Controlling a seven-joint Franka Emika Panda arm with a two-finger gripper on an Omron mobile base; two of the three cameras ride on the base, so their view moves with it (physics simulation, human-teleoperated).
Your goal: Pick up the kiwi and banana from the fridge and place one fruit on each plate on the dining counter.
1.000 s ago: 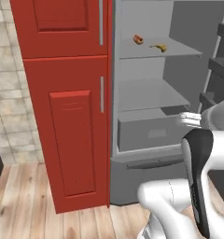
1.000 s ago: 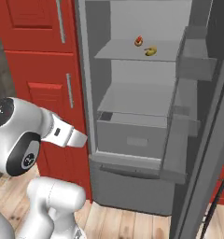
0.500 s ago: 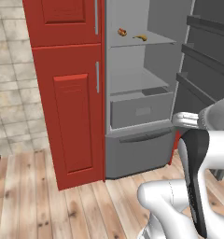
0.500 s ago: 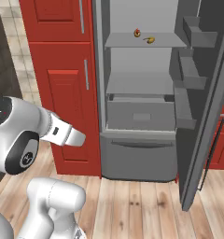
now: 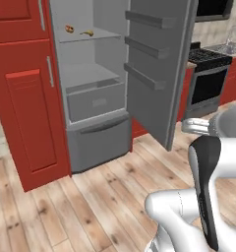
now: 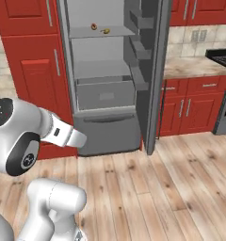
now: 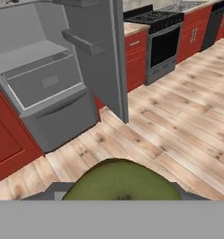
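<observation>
The kiwi (image 7: 121, 179), olive-green and rounded, sits at the bottom of the hand view with my gripper (image 7: 121, 195) shut on it, a dark fingertip (image 7: 52, 190) showing at each side. The fridge (image 5: 90, 98) stands open some way off across the floor. On its upper shelf lies the yellow banana (image 5: 87, 33) (image 6: 105, 31), beside a red-and-tan food item (image 5: 69, 29) (image 6: 93, 27). The plates and the dining counter are out of view.
The open fridge door (image 5: 157, 69) with its door shelves juts out over the wooden floor (image 5: 105, 197). Tall red cupboards (image 5: 21, 98) flank the fridge on the left. A black stove (image 5: 208, 78) and a beige worktop on red cabinets (image 6: 192, 68) lie to the right.
Both base views have swung, so the fridge has slid left and farther off, and the stove and wall worktop have come into sight. The grip on the kiwi is unchanged.
</observation>
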